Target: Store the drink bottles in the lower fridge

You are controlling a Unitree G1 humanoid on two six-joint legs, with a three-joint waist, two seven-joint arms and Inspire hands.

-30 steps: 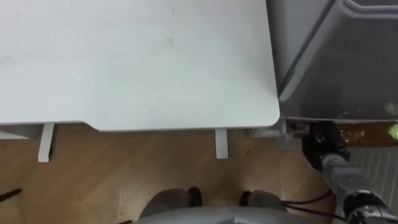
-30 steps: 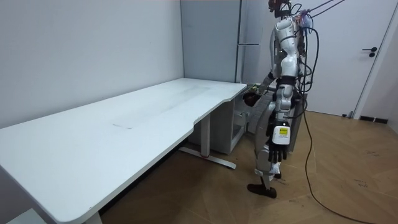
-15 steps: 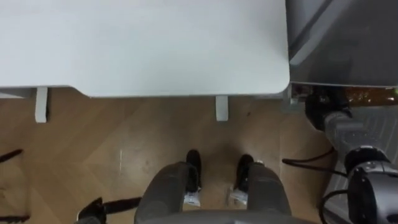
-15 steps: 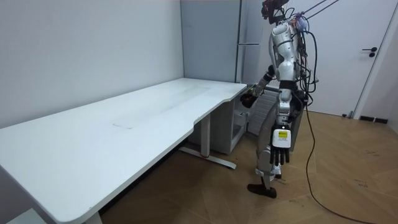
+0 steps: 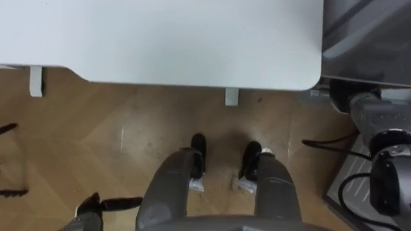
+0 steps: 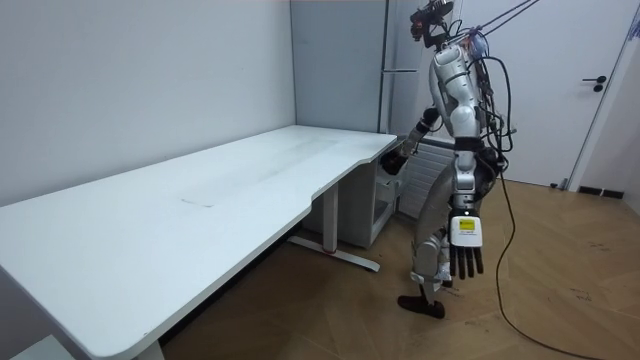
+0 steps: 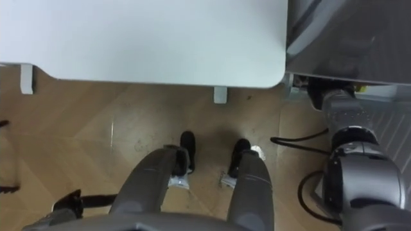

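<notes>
- White worktop (image 6: 250,180) in front of the standing robot, with a grey fridge (image 5: 372,38) off its right corner.
- Right hand (image 6: 397,162) is held out by that corner; its grip, and whether it holds a drink, cannot be told.
- Left hand (image 6: 466,262) hangs at the side, fingers straight and apart.

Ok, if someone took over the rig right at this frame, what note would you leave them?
Left hand: open, fingers straight, hanging at the robot's side, holding nothing.
Right hand: extends toward the lower part of the tall grey fridge, beside the end of the long white table. Whether it holds a drink cannot be told.
Done: no stored drink can be confirmed from these views.
Left: check the right hand and the lower compartment before going on.
</notes>
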